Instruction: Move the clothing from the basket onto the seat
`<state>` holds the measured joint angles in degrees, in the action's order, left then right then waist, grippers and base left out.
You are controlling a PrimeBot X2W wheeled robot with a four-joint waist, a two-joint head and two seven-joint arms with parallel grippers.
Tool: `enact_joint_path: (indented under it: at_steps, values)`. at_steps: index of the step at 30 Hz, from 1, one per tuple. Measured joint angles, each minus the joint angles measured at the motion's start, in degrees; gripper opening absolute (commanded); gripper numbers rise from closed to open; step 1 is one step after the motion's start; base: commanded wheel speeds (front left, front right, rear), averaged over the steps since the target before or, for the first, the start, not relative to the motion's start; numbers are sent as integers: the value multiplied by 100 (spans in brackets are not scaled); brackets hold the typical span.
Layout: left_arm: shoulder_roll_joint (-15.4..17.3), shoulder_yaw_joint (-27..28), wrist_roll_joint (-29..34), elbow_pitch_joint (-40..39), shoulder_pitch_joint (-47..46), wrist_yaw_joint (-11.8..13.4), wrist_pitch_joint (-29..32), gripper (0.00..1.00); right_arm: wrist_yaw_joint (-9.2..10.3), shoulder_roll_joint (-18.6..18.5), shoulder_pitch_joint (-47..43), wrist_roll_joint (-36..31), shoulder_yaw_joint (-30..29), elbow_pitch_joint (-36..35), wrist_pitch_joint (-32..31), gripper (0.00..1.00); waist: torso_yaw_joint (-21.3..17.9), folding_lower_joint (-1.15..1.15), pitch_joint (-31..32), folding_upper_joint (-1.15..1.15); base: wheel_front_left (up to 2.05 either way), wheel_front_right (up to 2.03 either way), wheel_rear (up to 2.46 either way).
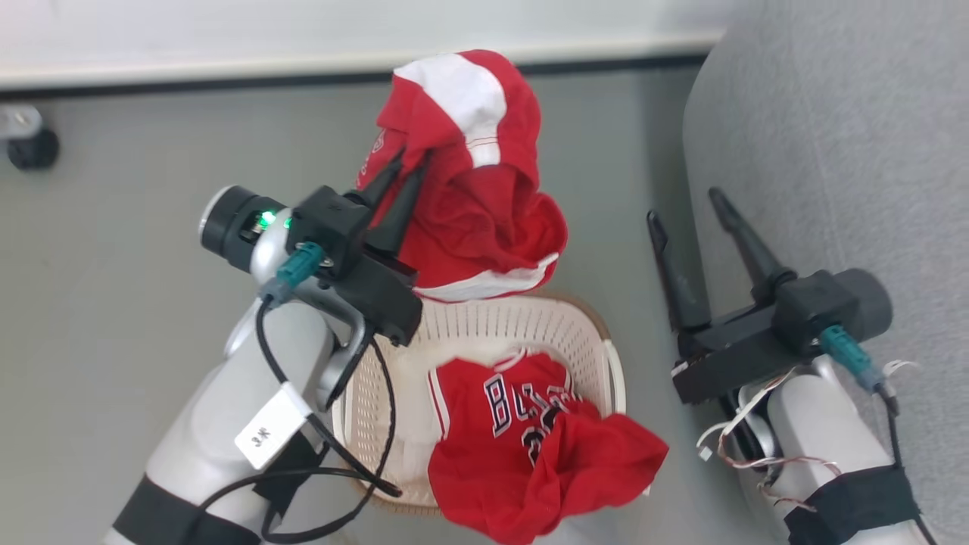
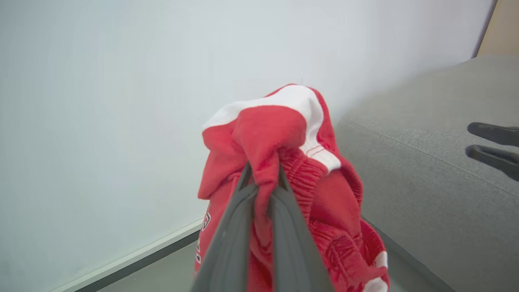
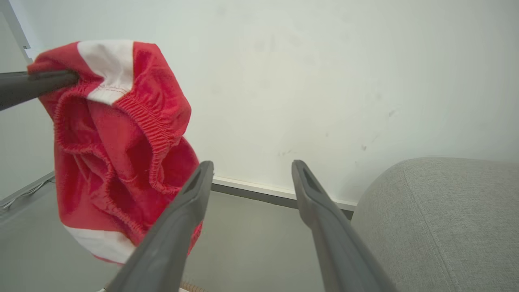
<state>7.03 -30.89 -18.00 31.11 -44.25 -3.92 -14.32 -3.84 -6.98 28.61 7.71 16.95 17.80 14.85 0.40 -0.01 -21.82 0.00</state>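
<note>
My left gripper (image 1: 409, 163) is shut on the red shorts (image 1: 469, 189), pinching them near the elastic waistband and holding them above the basket (image 1: 530, 318); the same grip shows in the left wrist view (image 2: 263, 174). The shorts (image 3: 117, 138) hang bunched, white trim showing. A red jersey (image 1: 515, 424) with dark lettering lies in the cream basket, one part draped over its near right rim. My right gripper (image 1: 689, 208) stands open and empty between the basket and the grey seat (image 1: 833, 136), fingers spread (image 3: 251, 170). The seat (image 2: 425, 190) lies to the right.
A white wall with a dark skirting strip (image 1: 227, 79) runs along the far side. A black caster wheel (image 1: 30, 147) sits at the far left on the grey floor (image 1: 113, 265). Cables loop around my left forearm over the basket's rim.
</note>
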Motion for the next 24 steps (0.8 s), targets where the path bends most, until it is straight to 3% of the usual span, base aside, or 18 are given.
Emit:
enact_joint_path:
  at_steps: [11,24]
  values:
    - [-29,52,-55,7,24,-21,0,0,-225,48,-332,1,510,532,-13,100,-32,0,893,0,0,0,0]
    - [-188,-135,-211,198,560,-71,-1,0,-325,103,-683,-1,1480,868,-14,100,-64,0,1937,0,0,0,0]
